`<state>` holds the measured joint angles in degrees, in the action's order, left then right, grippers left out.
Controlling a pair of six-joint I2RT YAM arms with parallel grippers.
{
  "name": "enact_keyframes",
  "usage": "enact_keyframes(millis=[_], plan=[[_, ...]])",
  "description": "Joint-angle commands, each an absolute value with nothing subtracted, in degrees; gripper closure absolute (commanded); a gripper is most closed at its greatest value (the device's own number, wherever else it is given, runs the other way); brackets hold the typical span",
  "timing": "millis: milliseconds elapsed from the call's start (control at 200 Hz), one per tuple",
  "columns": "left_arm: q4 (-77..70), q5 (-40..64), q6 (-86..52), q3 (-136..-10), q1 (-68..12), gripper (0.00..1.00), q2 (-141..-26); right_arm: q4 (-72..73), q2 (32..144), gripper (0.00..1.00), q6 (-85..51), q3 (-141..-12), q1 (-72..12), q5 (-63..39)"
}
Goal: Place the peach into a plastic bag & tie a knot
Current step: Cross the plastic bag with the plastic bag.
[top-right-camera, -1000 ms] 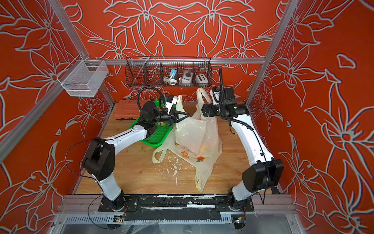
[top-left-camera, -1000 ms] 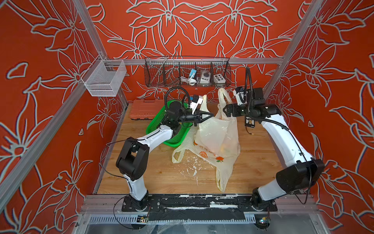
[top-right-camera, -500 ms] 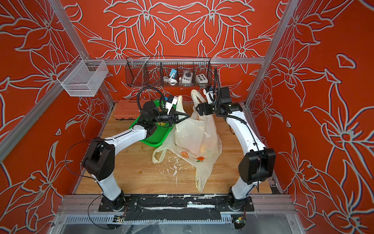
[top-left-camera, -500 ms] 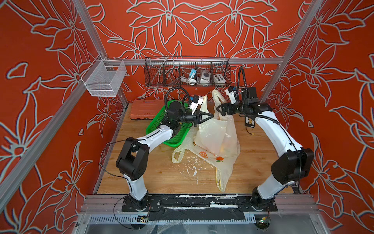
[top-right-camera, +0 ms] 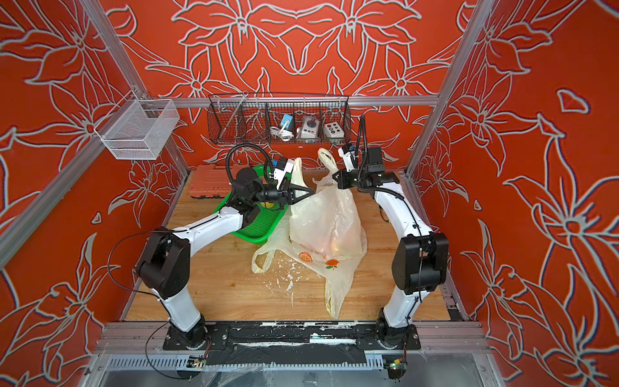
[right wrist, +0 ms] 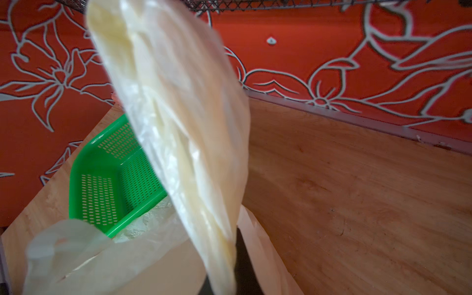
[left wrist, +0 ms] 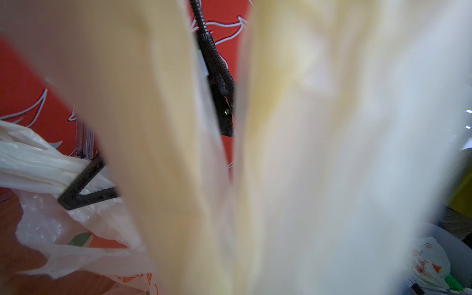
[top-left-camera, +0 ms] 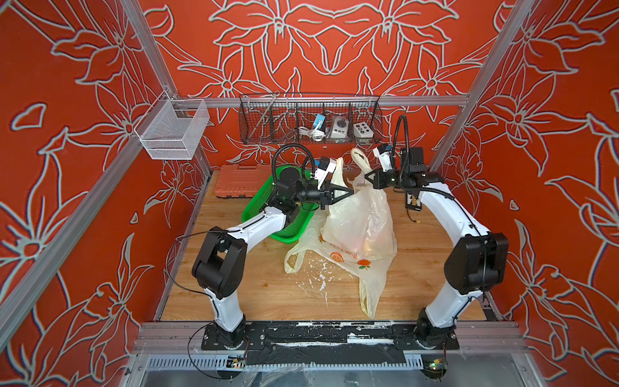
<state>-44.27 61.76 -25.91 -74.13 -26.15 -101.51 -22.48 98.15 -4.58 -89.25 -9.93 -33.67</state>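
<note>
**Red floral walls, and a bag pinched from both sides**

Red walls with pale flower outlines close in a wooden counter point(top-left-camera: 268, 295) on three sides. At 12 o'clock a black wire basket point(top-left-camera: 311, 120) hangs on the back rail with small devices in it. At 10 o'clock a white mesh basket point(top-left-camera: 170, 134) hangs from the side rail.

Just past the counter's centre stands the plastic bag point(top-left-camera: 358, 214), pale yellow and translucent, drawn upward at its mouth. The left gripper point(top-left-camera: 348, 193) reaches in from 9 o'clock with its jaws together, clamped on the bag's rim. The right gripper point(top-left-camera: 368, 176) comes from 3 o'clock, also pressed together on the film. In the left wrist view bunched plastic runs out of its tips point(left wrist: 63, 198). The two grippers sit near each other without touching. The handle loops point(top-left-camera: 360, 157) stick up beyond them toward 12 o'clock.

A pink-orange glow low in the bag marks the peach point(top-left-camera: 366, 246), which lies at the bottom on the counter, blurred by the film.

A second bag point(top-left-camera: 371, 283) printed with orange fruit lies flat under the standing one and trails toward 6 o'clock. A green basket point(top-left-camera: 289, 234) sits at 9 o'clock of the bag, touching it, partly under the left arm. An orange case point(top-left-camera: 241, 182) lies behind it at 11 o'clock. White flecks are scattered on the wood near the flat bag.
</note>
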Motion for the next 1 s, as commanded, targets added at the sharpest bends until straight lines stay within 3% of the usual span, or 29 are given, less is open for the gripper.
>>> enact_keyframes(millis=[0,175,315,480,661,846,996], plan=[[-33.99,58.56,-26.63,-76.42,-25.11,1.00,-98.84,-17.45,91.13,1.00,-6.21,-84.62,-10.02,-34.33],[9.08,53.81,-15.92,-88.94,-24.08,1.00,-99.74,-8.66,78.07,1.00,-8.64,-69.58,-10.44,-31.93],[27.21,60.13,-9.16,-98.48,-23.81,1.00,-104.91,-3.35,68.03,1.00,-4.66,-60.27,-12.33,-29.23],[49.37,62.87,6.57,-113.07,-25.26,1.00,-112.78,-10.40,64.13,1.00,8.53,-61.24,-20.19,-25.76],[57.70,65.15,16.89,-118.50,-26.23,0.94,-116.65,-13.12,64.68,1.00,13.20,-62.46,-25.63,-25.78],[61.06,67.98,25.16,-117.06,-26.72,0.72,-115.79,-17.13,67.93,1.00,17.50,-63.90,-28.00,-24.96],[56.99,68.93,26.15,-113.18,-26.72,0.59,-112.86,-17.88,69.05,1.00,17.75,-64.90,-28.30,-26.07]])
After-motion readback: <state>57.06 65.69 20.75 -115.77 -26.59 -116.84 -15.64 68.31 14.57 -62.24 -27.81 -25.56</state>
